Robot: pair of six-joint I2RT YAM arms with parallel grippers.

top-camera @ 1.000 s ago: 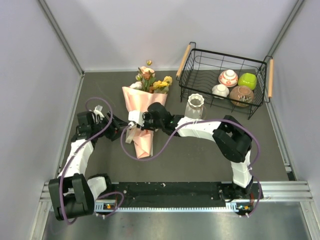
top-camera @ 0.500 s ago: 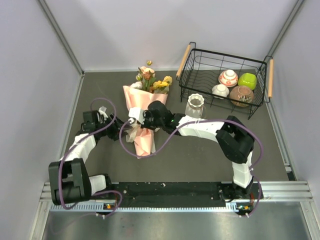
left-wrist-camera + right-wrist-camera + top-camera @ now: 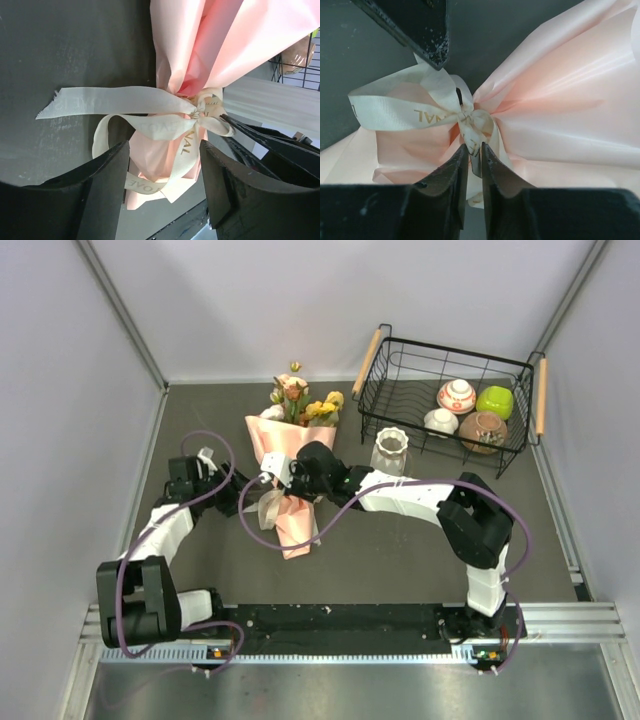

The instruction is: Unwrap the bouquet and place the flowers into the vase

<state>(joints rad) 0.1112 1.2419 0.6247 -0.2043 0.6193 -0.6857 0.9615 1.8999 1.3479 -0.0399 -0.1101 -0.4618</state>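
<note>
Salmon-pink paper wrapped round the bouquet [image 3: 290, 440], flat on the dark table [image 3: 400, 550], blooms toward the far wall, just left of the white vase [image 3: 390, 453]. Right gripper [image 3: 475, 147] narrowed to a pinch on the beige ribbon [image 3: 395, 110] at its knot. Left gripper [image 3: 164, 150] wide, fingers either side of the ribbon loop and wrapped stem end, gripping nothing.

Basket [image 3: 405, 380]: black wire, wooden handles, far right of bench [image 3: 200, 420].
Bowls [image 3: 457, 395]: 4 inside it, 1 green.
</note>
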